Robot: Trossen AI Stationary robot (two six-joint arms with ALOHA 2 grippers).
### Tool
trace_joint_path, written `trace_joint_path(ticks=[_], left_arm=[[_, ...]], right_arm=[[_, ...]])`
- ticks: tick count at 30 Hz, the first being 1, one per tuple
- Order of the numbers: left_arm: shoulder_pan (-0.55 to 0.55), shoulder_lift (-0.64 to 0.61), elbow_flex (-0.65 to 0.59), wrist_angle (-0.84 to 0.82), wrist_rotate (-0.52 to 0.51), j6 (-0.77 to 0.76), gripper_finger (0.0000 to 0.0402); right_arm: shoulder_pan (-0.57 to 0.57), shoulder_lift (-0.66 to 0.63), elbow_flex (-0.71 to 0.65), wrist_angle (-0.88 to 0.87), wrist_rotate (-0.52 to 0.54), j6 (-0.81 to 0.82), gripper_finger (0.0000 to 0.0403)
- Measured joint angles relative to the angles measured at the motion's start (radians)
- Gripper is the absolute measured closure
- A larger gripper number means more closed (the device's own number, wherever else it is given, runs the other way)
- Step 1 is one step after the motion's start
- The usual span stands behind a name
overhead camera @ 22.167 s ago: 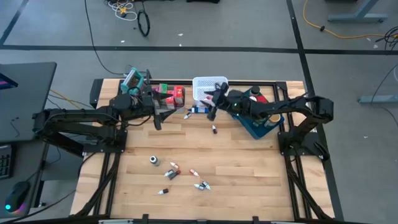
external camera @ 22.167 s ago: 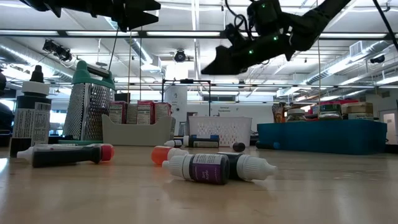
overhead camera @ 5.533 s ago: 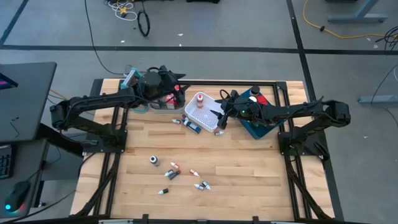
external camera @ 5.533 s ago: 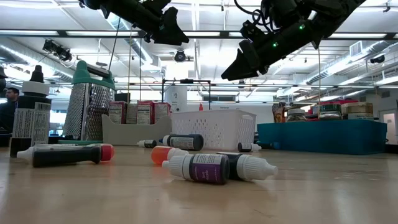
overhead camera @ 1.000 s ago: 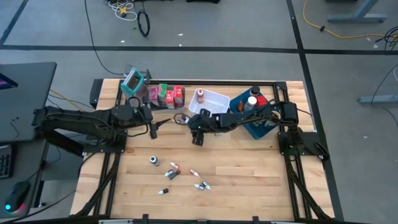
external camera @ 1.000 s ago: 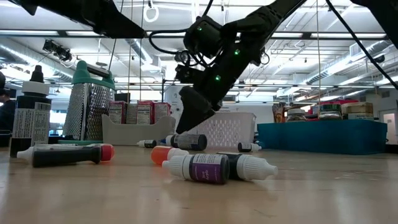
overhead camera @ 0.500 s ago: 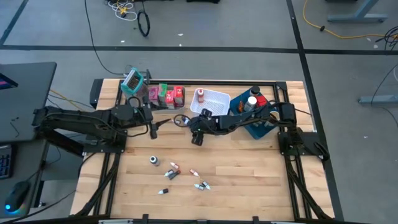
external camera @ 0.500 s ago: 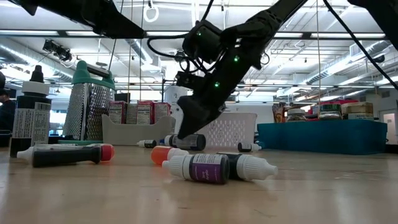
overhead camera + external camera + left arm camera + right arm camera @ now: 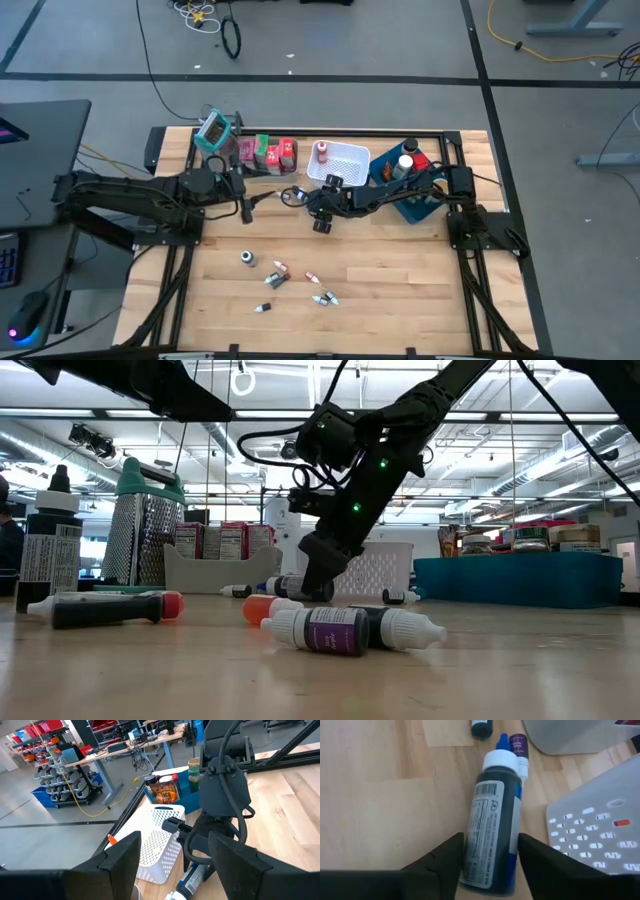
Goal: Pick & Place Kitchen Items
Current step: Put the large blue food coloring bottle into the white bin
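Right gripper (image 9: 487,865) down at the tabletop, fingers (image 9: 442,862) spread to either side of a dark bottle (image 9: 492,840) with a white cap and blue tip, lying flat on the wood; fingers close against its sides, firm grip not confirmed. Same gripper (image 9: 322,222) near the table's middle in the overhead view, just in front of the white mesh basket (image 9: 345,160). From table height, right gripper (image 9: 318,582) lowered onto the dark bottle (image 9: 290,587) ahead of the basket (image 9: 375,568).

Just beyond the bottle's tip, a small purple-labelled bottle (image 9: 519,742) and another dark one (image 9: 481,727). Beside it, the perforated basket wall (image 9: 590,825).

Left gripper (image 9: 172,857) open and empty, raised above the table, pointed toward the right arm and basket (image 9: 157,845); seen from above at (image 9: 245,207), left of the right gripper.

Further out: blue tray (image 9: 415,200) with jars to the right of the basket, red and green cartons (image 9: 268,152) along the back edge, a grater (image 9: 145,525) at the back left. Loose small bottles (image 9: 275,278) scattered on the front of the table (image 9: 400,270); closest to the low camera, a purple-labelled bottle (image 9: 325,630) and an orange-capped tube (image 9: 110,608).
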Motion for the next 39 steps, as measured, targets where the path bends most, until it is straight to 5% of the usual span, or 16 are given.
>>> trace_joint_path(ticks=[8, 21, 32, 35, 39], left_arm=[[0.000, 0.000, 0.000, 0.000, 0.002, -0.003, 0.0159], [0.000, 0.008, 0.000, 0.002, 0.015, -0.074, 0.0159], [0.000, 0.167, -0.032, 0.259, 0.341, -0.013, 0.0159], [0.000, 0.226, -0.033, 0.310, 0.356, -0.014, 0.0159], [0.000, 0.305, -0.033, 0.377, 0.277, -0.007, 0.0159]], right_arm=[[-0.005, 0.001, 0.000, 0.004, -0.021, -0.035, 0.0270], [0.017, -0.152, -0.002, -0.042, -0.093, -0.079, 0.0264], [0.057, -0.502, -0.006, -0.209, 0.172, -0.103, 0.0264], [0.069, -0.592, -0.080, -0.204, 0.187, -0.076, 0.0267], [0.068, -0.706, -0.333, 0.065, 0.178, -0.092, 0.0266]])
